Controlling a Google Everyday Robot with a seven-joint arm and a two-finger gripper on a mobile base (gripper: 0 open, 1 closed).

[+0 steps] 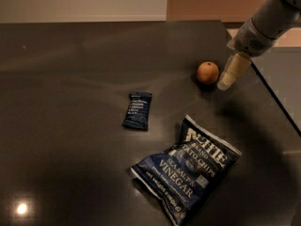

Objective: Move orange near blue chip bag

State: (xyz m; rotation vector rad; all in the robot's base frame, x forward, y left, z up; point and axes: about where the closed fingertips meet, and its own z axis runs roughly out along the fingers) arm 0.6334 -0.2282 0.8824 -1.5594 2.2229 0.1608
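The orange [207, 72] is a small round fruit resting on the dark table at the right, toward the back. The blue chip bag [186, 168] is large, crinkled and dark blue with white lettering, and it lies flat at the front centre-right. My gripper [226, 83] comes down from the upper right on a grey arm. Its pale tip is just right of the orange, close to it and near the table surface. It holds nothing that I can see.
A small dark-blue bar wrapper [138, 110] lies left of the orange and behind the chip bag. The dark table [70, 79] ends at a right edge [277, 102] just beyond the gripper. A light reflection shows at the front left [21, 208].
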